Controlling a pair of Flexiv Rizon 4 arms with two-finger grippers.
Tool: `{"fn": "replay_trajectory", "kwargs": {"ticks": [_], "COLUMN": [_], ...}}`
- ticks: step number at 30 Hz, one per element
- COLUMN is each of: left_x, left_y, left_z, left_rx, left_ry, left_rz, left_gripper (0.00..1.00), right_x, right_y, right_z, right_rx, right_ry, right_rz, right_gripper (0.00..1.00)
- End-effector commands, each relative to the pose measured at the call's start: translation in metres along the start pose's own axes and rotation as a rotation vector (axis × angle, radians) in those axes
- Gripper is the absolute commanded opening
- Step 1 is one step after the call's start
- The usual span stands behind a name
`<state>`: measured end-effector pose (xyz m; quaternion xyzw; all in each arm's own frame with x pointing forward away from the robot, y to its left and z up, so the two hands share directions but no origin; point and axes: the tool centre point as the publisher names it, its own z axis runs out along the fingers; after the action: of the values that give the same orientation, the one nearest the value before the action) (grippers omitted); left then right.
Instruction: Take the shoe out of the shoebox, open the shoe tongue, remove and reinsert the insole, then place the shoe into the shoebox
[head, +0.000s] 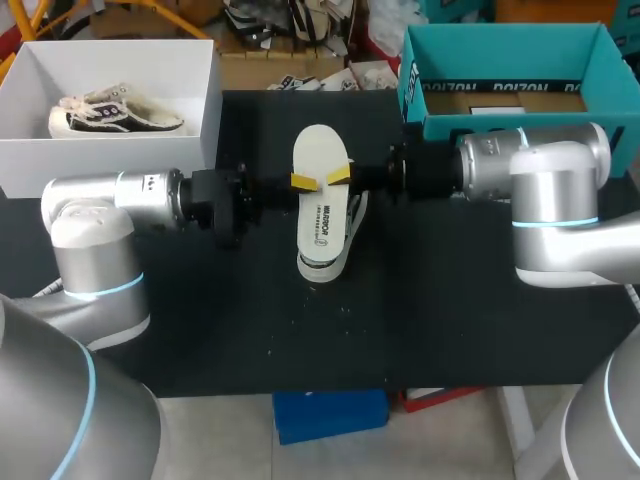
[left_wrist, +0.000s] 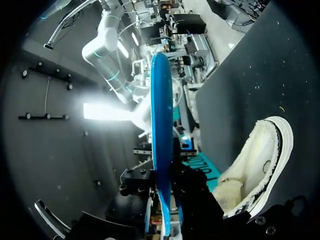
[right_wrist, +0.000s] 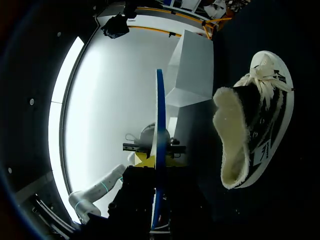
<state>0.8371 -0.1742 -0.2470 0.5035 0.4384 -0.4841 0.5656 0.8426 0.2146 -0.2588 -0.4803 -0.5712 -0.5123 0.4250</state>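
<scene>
Head view places the insole (head: 321, 200) white face up above the middle of the table (head: 460, 330). It hangs directly over the shoe (head: 322, 270), which rests on the black surface outside the shoebox (head: 205, 110). Your left gripper (head: 302, 181) pinches one long edge of the insole and your right gripper (head: 340, 175) the opposite edge, each with its fingers clamped on it. A second shoe (head: 115, 112) lies inside the white shoebox at the left rear. A teal box (head: 500, 128) stands at the right rear.
</scene>
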Motion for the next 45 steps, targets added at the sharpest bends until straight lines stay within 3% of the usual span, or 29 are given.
{"fn": "replay_trajectory", "kwargs": {"ticks": [1, 7, 8, 9, 17, 28, 38, 45], "left_x": [0.004, 0.01, 0.01, 0.01, 0.008, 0.0, 0.004, 0.007], "left_y": [0.003, -0.001, -0.003, -0.005, -0.033, -0.077, -0.107, -0.114], "left_z": [0.007, 0.012, 0.012, 0.012, -0.007, -0.035, -0.057, -0.072], "left_rx": [0.048, 0.098, 0.11, 0.12, 0.196, 0.296, 0.352, 0.355], "left_ry": [0.012, 0.042, 0.048, 0.053, 0.146, 0.248, 0.349, 0.395], "left_rz": [-0.015, -0.044, -0.061, -0.074, -0.192, -0.284, -0.352, -0.363], "left_gripper": [0.0, 0.0, 0.0, 0.0, 0.0, 0.0, 0.0, 0.0], "right_x": [0.0, 0.0, 0.0, 0.002, 0.0, -0.009, 0.007, 0.017], "right_y": [0.0, 0.0, 0.0, 0.0, -0.013, -0.051, -0.081, -0.085], "right_z": [0.0, 0.0, -0.001, -0.002, -0.033, -0.085, -0.129, -0.151], "right_rx": [0.001, 0.001, -0.002, -0.02, -0.146, -0.275, -0.354, -0.405], "right_ry": [-0.002, -0.002, -0.013, -0.025, -0.105, -0.214, -0.318, -0.366], "right_rz": [0.001, 0.001, 0.001, 0.003, 0.049, 0.123, 0.136, 0.119], "right_gripper": [0.0, 0.0, 0.31, 1.0, 1.0, 1.0, 1.0, 1.0]}}
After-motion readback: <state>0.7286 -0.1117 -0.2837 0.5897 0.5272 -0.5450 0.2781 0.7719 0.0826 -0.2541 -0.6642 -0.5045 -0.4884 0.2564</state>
